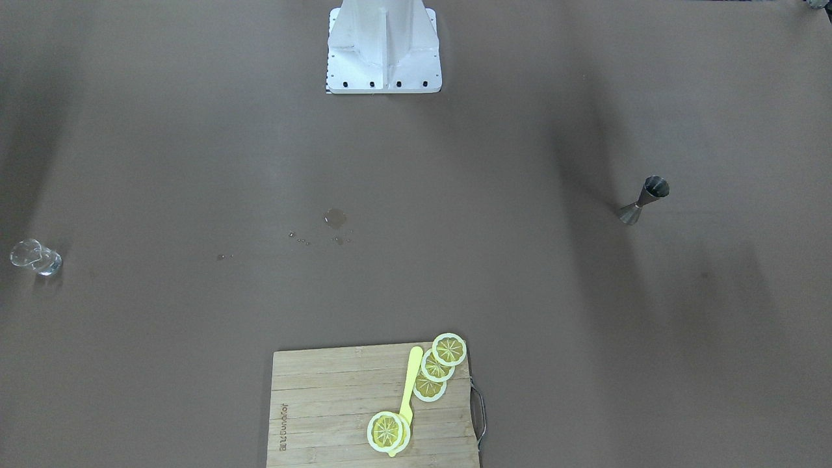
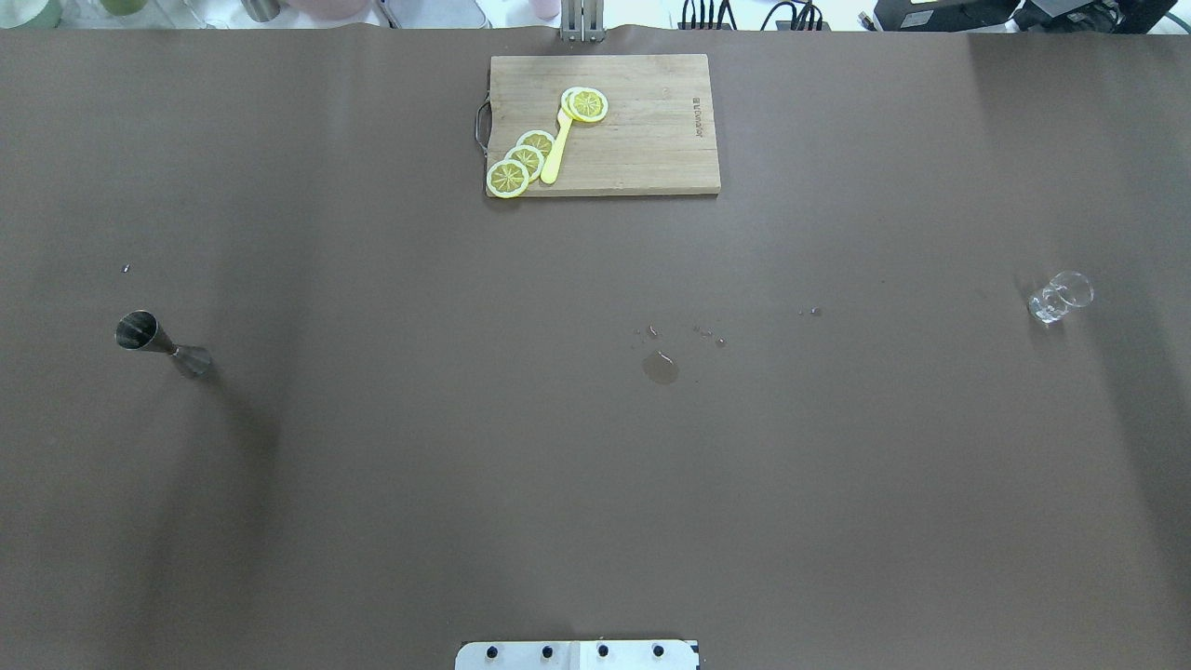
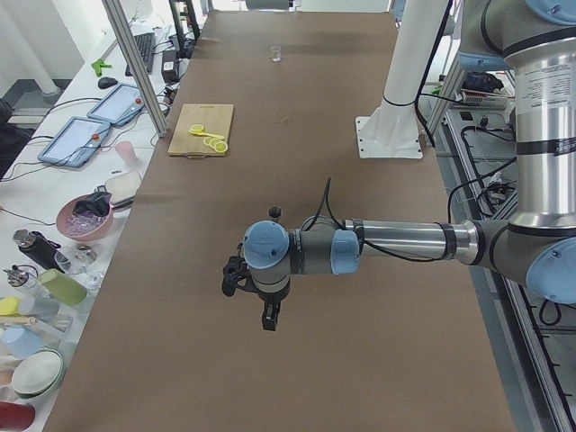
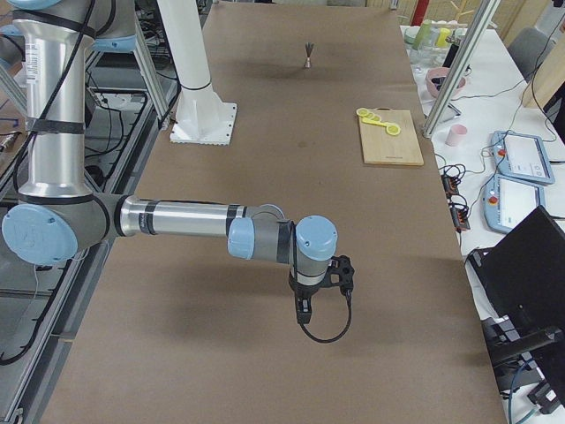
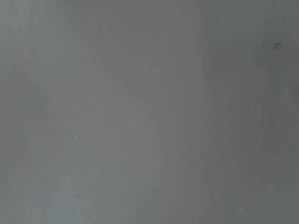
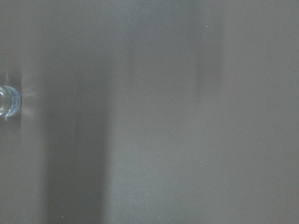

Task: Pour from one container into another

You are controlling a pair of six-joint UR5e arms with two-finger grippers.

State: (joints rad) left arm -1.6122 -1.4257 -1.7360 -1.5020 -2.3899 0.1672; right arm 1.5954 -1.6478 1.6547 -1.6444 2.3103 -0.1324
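Note:
The dark grey metal jigger (image 1: 645,200) stands upright on the brown table at my left side, also seen as the jigger (image 2: 163,344). The small clear glass cup (image 2: 1059,297) stands far off at my right side, and the cup (image 6: 8,101) shows at the left edge of the right wrist view. My left gripper (image 3: 268,317) hangs over the table on the near side of the jigger (image 3: 274,213), apart from it. My right gripper (image 4: 303,311) hovers at the table's other end. Both show only in the side views, so I cannot tell whether either is open or shut.
A wooden cutting board (image 2: 651,140) with lemon slices (image 2: 521,163) and a yellow knife (image 2: 555,154) lies at the table's far edge. A small water puddle (image 2: 660,367) and drops sit mid-table. The white robot base (image 1: 383,49) stands at my edge.

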